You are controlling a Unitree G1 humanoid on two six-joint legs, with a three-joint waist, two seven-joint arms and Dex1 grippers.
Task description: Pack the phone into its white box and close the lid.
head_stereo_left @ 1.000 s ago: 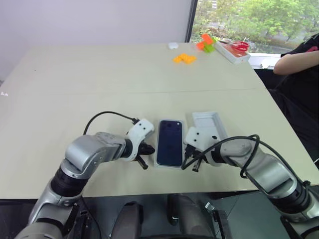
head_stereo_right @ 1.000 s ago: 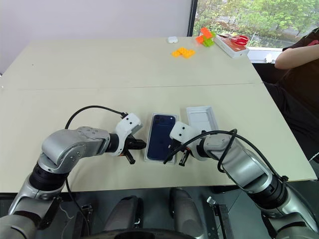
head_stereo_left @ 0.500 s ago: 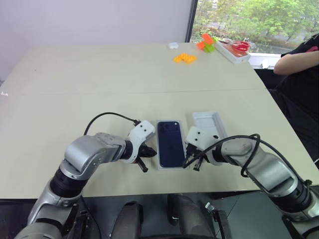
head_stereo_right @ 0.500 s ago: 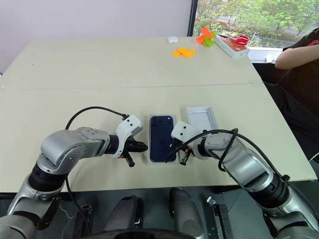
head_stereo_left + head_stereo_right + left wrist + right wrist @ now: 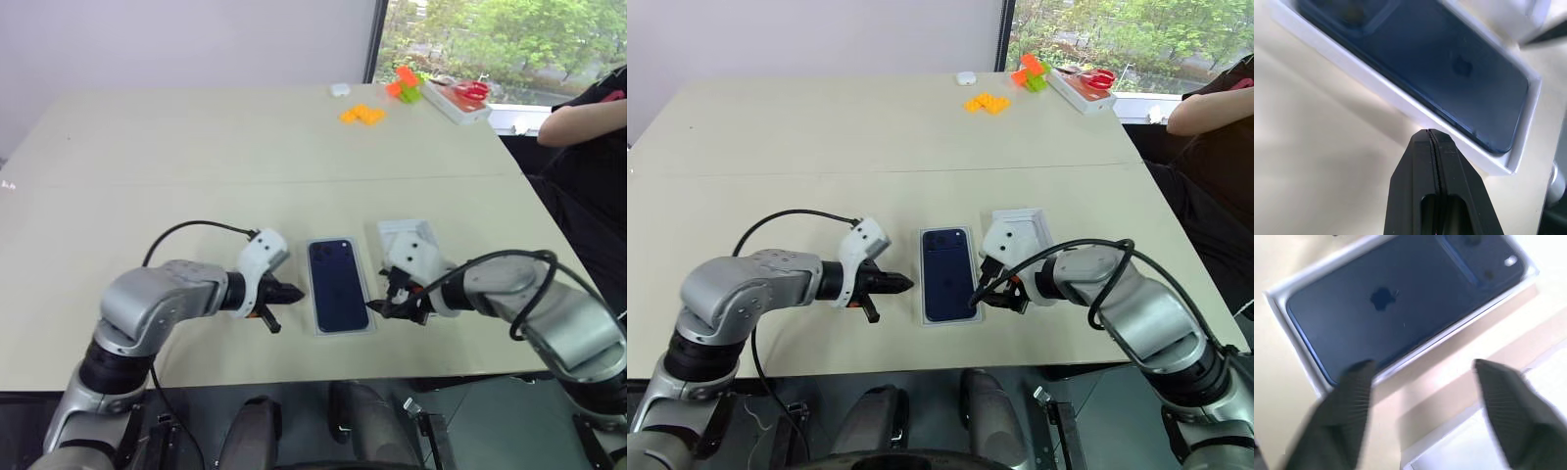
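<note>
Navy-blue phone [image 5: 339,284] is lying flat inside the white box [image 5: 366,328], back facing up with the camera cluster at the far end, and the white rim of the tray is showing all the way around it. The box is sitting on the beige bench [image 5: 196,157] near the front edge, right between the two arms.

Left gripper [image 5: 294,293] is hovering just beside the box's left side, its two black fingers pressed tight together with nothing between them, tips pointing at the box wall but not touching as far as I can tell. Right gripper [image 5: 383,305] is hanging by the box's near right corner with its fingers [image 5: 1352,396] spread wide apart and nothing in them.

Just right of the box, partly behind the right gripper, the lid [image 5: 1021,226] is lying on the bench.

Way at the far end of the bench there are some orange blocks [image 5: 362,115], an orange and green bit [image 5: 405,84], a small white thing [image 5: 340,89] and a white tray [image 5: 453,104] with something red in it. A person's arm [image 5: 578,125] is resting at the far right edge.
</note>
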